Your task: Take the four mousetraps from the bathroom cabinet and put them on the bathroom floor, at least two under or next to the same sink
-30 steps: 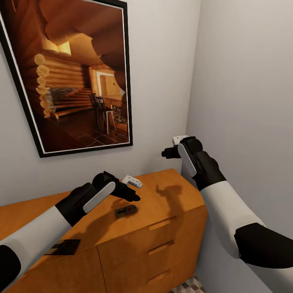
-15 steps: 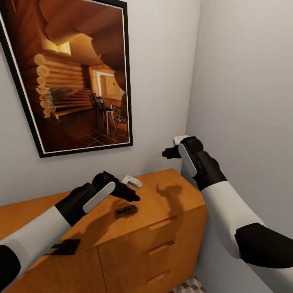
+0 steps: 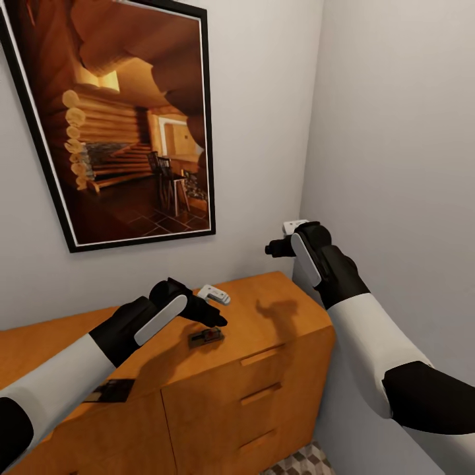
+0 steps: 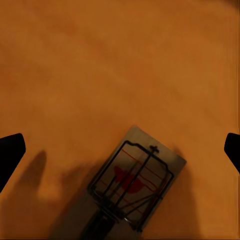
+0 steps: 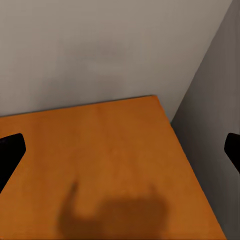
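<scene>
- the left gripper (image 3: 214, 309) is hovering just above the flat top of the orange-brown cabinet (image 3: 277, 310), its fingers spread wide apart and gripping nothing.
- in the left wrist view the two dark fingertips (image 4: 11, 152) are sitting at opposite edges, with a mousetrap (image 4: 134, 181) lying between them on the wood below.
- that mousetrap (image 3: 205, 337) is lying flat on the cabinet top, directly under the left gripper and near the front edge, its wire frame and a red patch showing on the brown base.
- a second mousetrap (image 3: 109, 390) is resting further along the cabinet top toward the robot's left, partly under the left forearm and close to the front edge.
- the right gripper (image 3: 280, 239) is hanging in the air well above the cabinet's right end, near the corner of the two walls; its fingers are standing wide apart and holding nothing, as the right wrist view is showing.
- the cabinet front is showing slim bar handles (image 3: 263, 359) stacked one above the other.
- a framed picture (image 3: 125, 119) of a log-cabin interior is hanging on the wall behind the cabinet.
- a small patch of patterned floor tiles (image 3: 300, 460) is showing at the foot of the cabinet.
</scene>
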